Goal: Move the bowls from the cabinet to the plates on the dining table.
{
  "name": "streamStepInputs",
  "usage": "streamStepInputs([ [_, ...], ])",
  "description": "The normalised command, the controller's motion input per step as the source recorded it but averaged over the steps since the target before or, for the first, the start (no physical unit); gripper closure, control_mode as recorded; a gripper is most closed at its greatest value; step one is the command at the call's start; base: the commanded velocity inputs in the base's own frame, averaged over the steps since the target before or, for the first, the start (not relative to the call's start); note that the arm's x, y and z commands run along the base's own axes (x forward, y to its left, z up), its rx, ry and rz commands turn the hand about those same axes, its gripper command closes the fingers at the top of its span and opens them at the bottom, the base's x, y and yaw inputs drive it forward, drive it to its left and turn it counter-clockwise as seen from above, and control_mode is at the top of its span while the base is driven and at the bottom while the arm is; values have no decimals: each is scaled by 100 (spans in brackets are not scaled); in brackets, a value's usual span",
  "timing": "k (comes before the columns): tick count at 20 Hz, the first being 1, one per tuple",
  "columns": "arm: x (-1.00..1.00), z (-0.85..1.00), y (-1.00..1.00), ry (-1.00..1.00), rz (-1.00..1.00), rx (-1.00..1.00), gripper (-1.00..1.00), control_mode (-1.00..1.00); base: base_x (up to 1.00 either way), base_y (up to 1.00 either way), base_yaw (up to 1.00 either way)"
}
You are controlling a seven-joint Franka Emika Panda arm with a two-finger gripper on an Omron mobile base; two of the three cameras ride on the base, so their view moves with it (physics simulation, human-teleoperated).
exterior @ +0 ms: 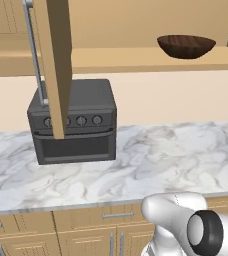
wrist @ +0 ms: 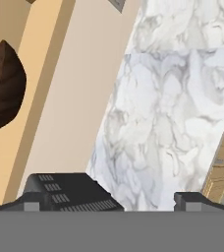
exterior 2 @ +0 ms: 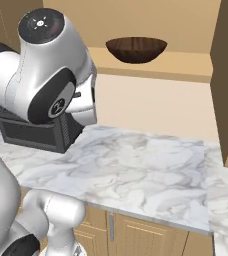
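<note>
**kitchen_lurker:** so where's the bowl right now, and why are you parked there?

**me:** the wide, shallow, dark brown grained wooden bowl point(exterior: 186, 46) is sitting upright on the bottom shelf of the light tan wooden wall cabinet point(exterior: 136, 59), near the front edge. The panelled door with the long silver bar handle point(exterior: 33, 52) is swung wide open toward me, so nothing stands between me and the shelf. Only this one bowl is in sight on it

**kitchen_lurker:** and your pincer?

**me:** my pincer point(wrist: 143, 199) has its two dark tips spread wide apart with nothing between them. It's tilted over, looking down along the white-grey veined marble tabletop point(exterior 2: 136, 165), with the bowl off to one side and well apart from the tips. I'd say that's a ready pose: wide enough to straddle the rim

**kitchen_lurker:** what's the black box?

**me:** a black countertop oven with round knobs point(exterior: 73, 122), standing on the marble under the cabinet, left of the bowl. I reckon I need to come in from the right to stay off it and the door
</note>
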Motion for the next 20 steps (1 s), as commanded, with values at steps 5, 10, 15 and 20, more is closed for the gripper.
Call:
streamStepInputs([
  [5,24,11,-1,-2,1,1,-100,-100,0,0,0],
  [10,33,2,0,-1,1,5,-100,-100,0,0,0],
  [15,34,6,0,-5,0,4,-100,-100,0,0,0],
  [20,37,8,0,-6,0,3,-100,-100,0,0,0],
])
